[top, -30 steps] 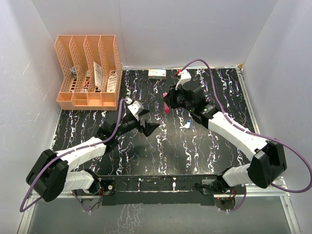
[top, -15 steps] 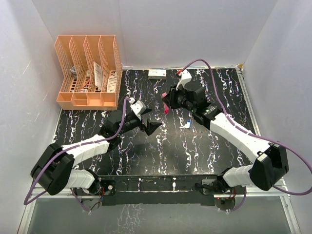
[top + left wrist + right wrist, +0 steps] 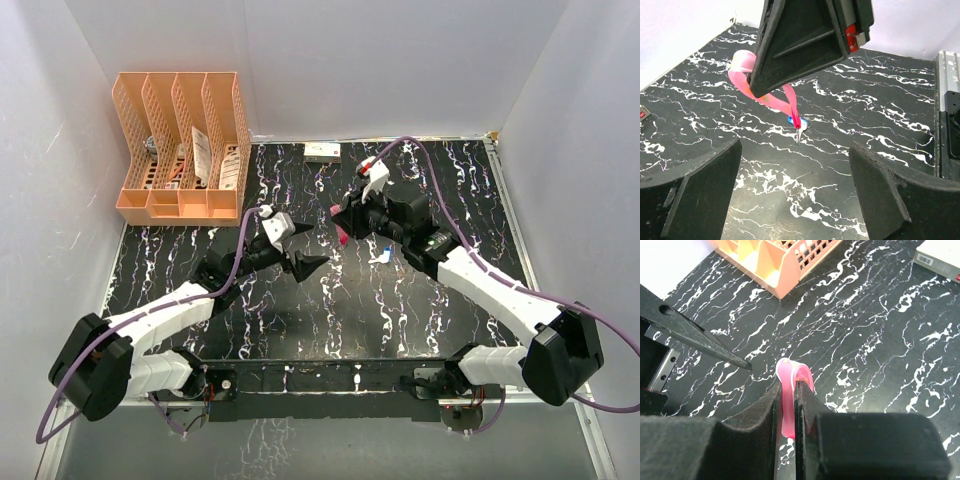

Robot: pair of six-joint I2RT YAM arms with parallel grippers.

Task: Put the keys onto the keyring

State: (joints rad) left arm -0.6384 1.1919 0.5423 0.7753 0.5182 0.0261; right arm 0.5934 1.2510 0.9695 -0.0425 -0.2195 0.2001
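Above the black marbled desk (image 3: 300,320), toward its far edge, the right gripper (image 3: 788,390) is clamping the limp, light pink-red strap keyring (image 3: 790,102), its stiff thin ring (image 3: 798,135) dangling, likely the better hold; the left gripper (image 3: 796,147) is hovering agape.

My left arm (image 3: 160,315) and right arm (image 3: 495,290) are white shells broken by chunky black joints, each trailing a purple cable (image 3: 407,139) from shoulder to wrist, both bolted to a black base rail (image 3: 320,378), with a white wrist cap (image 3: 376,182) and matte black, rough-grained fingers (image 3: 695,200) that taper to narrow tips.
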